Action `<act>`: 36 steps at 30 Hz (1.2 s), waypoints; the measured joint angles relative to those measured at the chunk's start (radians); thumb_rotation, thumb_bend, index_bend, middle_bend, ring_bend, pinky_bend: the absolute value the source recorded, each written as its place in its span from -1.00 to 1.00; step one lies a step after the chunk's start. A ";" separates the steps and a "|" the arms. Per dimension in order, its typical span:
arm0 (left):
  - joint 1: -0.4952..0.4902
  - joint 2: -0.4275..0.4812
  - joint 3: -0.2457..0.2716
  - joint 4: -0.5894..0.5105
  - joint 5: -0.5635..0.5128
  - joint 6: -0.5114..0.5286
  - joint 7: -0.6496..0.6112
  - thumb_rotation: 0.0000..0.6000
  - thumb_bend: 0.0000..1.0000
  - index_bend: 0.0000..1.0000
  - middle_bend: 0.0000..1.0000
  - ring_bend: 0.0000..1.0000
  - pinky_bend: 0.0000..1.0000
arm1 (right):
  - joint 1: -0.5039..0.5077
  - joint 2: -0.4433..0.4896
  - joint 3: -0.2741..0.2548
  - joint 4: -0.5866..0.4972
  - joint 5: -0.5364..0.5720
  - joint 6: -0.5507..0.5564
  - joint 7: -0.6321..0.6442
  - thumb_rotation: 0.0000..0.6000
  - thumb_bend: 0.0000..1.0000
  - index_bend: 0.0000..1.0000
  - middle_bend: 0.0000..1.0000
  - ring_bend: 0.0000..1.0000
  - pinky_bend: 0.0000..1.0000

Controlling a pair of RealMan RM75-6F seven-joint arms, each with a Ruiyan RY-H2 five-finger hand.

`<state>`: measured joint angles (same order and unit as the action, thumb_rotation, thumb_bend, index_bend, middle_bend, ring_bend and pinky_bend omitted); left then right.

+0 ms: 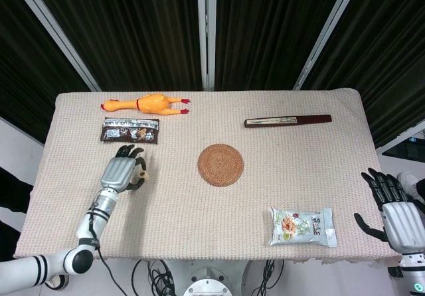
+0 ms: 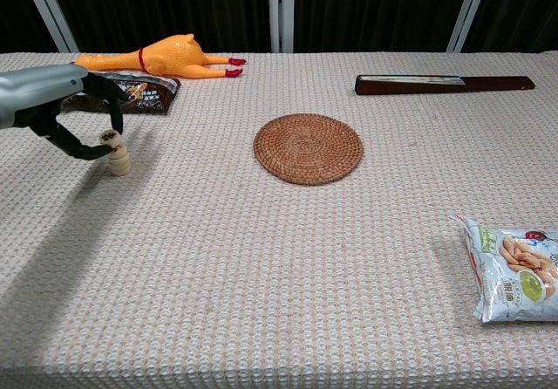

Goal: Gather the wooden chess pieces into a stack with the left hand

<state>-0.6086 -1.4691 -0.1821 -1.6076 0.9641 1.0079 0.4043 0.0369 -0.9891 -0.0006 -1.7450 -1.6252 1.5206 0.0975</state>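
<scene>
A short stack of wooden chess pieces [image 2: 117,156] stands upright on the cloth at the left, seen in the head view as a pale spot [image 1: 143,174]. My left hand [image 2: 54,105] reaches over it from the left, thumb and a finger curled around the top piece [image 2: 110,136], which rests on the stack. From above, my left hand [image 1: 121,172] covers only part of the stack. My right hand [image 1: 396,211] hangs off the table's right front corner, fingers spread, holding nothing.
A dark snack packet [image 2: 144,92] lies just behind the stack, with a rubber chicken [image 2: 157,58] beyond it. A round woven coaster [image 2: 308,148] sits mid-table. A dark flat stick [image 2: 445,83] lies far right, a white snack bag [image 2: 514,280] near right.
</scene>
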 measured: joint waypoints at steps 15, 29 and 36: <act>-0.018 -0.008 0.012 0.027 -0.023 -0.009 -0.018 1.00 -0.35 -0.07 -0.74 -1.00 -1.00 | 0.001 0.001 0.002 0.001 0.004 -0.001 0.004 1.00 -0.50 -1.00 -1.00 -1.00 -1.00; -0.023 -0.004 0.025 0.031 -0.029 -0.011 -0.035 1.00 -0.35 -0.14 -0.74 -1.00 -1.00 | -0.001 0.002 0.002 0.000 0.004 0.001 0.003 1.00 -0.50 -1.00 -1.00 -1.00 -1.00; -0.023 -0.003 0.030 0.029 -0.032 -0.010 -0.039 1.00 -0.35 -0.18 -0.74 -1.00 -1.00 | 0.000 0.002 0.002 -0.001 0.006 -0.001 0.002 1.00 -0.50 -1.00 -1.00 -1.00 -1.00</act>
<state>-0.6318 -1.4722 -0.1521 -1.5789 0.9318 0.9980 0.3649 0.0369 -0.9868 0.0013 -1.7461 -1.6193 1.5194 0.0995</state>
